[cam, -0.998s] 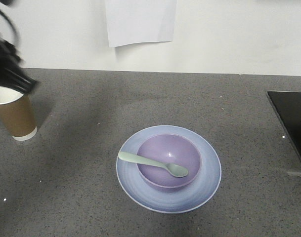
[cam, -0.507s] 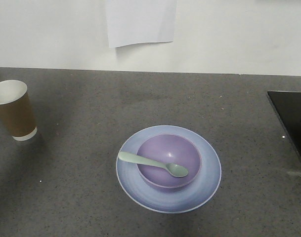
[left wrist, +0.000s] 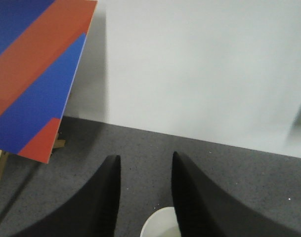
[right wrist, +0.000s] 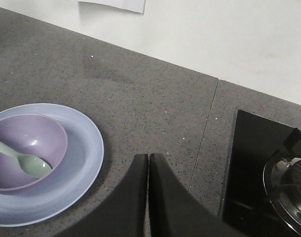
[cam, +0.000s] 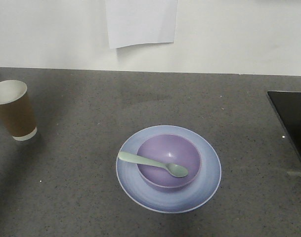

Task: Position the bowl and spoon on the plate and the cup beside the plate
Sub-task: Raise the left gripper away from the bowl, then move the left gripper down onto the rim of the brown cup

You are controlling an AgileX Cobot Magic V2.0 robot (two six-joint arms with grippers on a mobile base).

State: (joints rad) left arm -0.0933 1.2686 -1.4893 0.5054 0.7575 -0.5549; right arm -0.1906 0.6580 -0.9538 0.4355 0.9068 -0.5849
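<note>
- Centrally, glossy lilac bowl [cam: 169, 160] sits on round blue plate [cam: 168, 169]; mint spoon [cam: 152, 164] lies across it.
- Brown paper cup [cam: 13, 109] stands well apart.
- Left gripper [left wrist: 143, 170] is parted, cup rim cut off below; right gripper [right wrist: 149, 168] is pressed closed, empty.

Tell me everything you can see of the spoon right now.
The spoon is short, pale mint green and looks like plastic, with a thick handle and a small oval scoop. It lies across the lilac bowl, scoop down inside, handle resting on the bowl's rim and sticking out over the plate. No gripper touches it.
</note>
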